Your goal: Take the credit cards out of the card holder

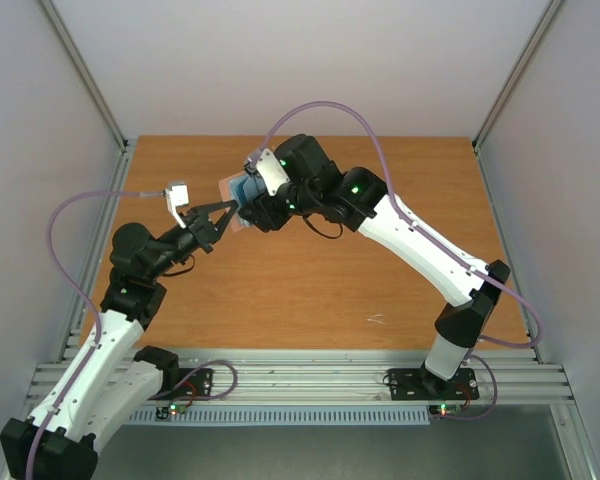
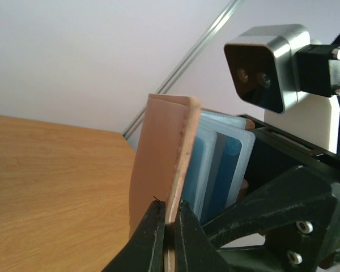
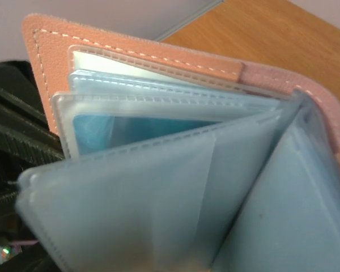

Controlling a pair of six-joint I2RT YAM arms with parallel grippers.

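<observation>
Left end effector (image 2: 169, 215) clamps the card holder's (image 2: 158, 158) lower edge; right end effector's opening is unclear.

From above, the card holder (image 1: 238, 189) is a small patch of pink-tan and blue, mostly hidden behind the right gripper (image 1: 252, 212), and I can't tell how its jaws stand. On the right wrist view the nearest sleeves (image 3: 175, 215) blur and run off the bottom edge. One blue card (image 3: 105, 130) shows hazily through the plastic; I can't make out any others.

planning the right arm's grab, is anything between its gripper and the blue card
Yes. The blue card sits inside a frosted sleeve of the card holder, and another loose sleeve fans across in front of it.
</observation>
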